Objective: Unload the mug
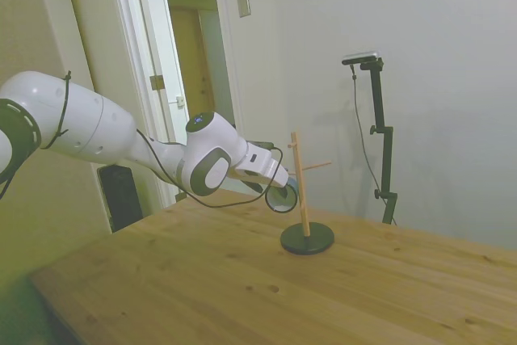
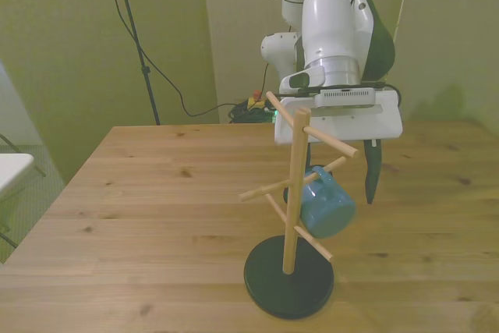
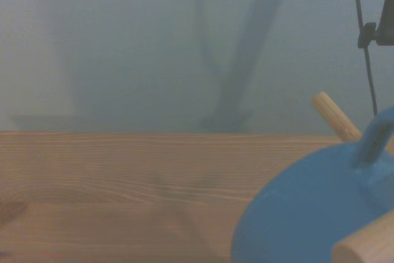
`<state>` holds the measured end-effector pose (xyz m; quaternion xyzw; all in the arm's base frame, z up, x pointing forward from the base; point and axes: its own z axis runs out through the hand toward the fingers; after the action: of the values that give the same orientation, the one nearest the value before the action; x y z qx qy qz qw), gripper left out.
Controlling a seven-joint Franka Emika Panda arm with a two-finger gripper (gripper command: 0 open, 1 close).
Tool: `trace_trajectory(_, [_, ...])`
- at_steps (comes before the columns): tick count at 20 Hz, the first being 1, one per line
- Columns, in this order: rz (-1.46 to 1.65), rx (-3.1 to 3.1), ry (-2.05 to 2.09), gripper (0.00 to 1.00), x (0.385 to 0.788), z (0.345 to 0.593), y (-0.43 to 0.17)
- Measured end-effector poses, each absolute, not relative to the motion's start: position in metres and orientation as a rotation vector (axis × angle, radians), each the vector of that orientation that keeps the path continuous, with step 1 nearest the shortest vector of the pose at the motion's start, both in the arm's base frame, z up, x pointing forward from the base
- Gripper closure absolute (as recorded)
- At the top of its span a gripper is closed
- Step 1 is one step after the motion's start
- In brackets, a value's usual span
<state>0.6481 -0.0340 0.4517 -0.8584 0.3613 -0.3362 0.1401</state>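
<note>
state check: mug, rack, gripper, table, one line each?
mug: hanging by its handle on a peg of the rack, tilted, off the table.
mug rack: upright on its dark round base, holding only this mug.
gripper: right beside the mug; jaws open.
table: carries the rack only.

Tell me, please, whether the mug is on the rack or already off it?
On: the mug hangs tilted by its handle from a peg of the wooden rack, above the table.
</note>
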Motion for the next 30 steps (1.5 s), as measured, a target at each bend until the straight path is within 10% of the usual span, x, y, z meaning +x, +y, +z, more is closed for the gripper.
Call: trace_trajectory(30, [-0.960, -2.504, 0.987, 1.00, 0.6467, 0.4491, -0.0297])
